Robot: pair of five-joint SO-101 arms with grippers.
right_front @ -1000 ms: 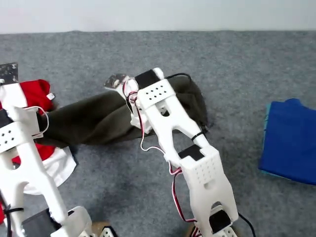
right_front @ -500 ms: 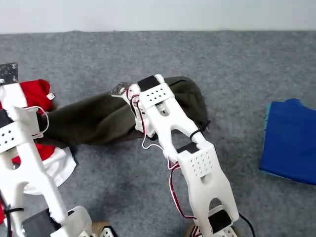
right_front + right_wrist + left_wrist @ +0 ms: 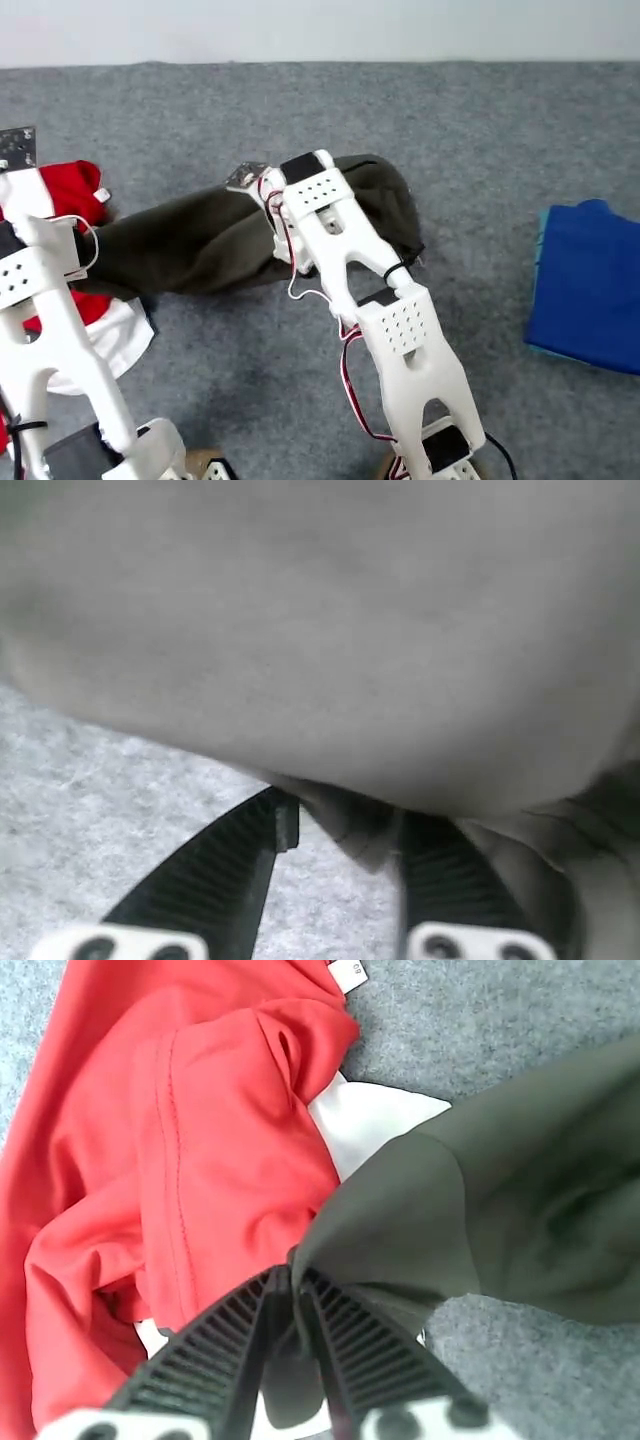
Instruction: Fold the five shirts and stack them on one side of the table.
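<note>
the dark shirt (image 3: 190, 245) is stretched across the middle of the counter (image 3: 480, 150), held at the left end. one end is pinched by the left fingers (image 3: 220, 1340), which are closed on a corner of the cloth above the red shirt (image 3: 150, 1160). at the other end a fold lies between the closing right fingers (image 3: 250, 850), with the rest of the cloth draped over them.

over the last second the right fingers have been lowered to the counter, and the far end of the dark shirt has stayed almost where it was. most of that shift was made in the first half second, and hardly any movement is seen since. the left arm has been kept in place throughout.

it is judged that a fold of the dark shirt is only being started. a white shirt (image 3: 115, 340) is still crumpled with the red one at the left edge, and a blue shirt (image 3: 590, 285) has already been laid folded well apart at the right edge, where the stack is probably meant to be built.
</note>
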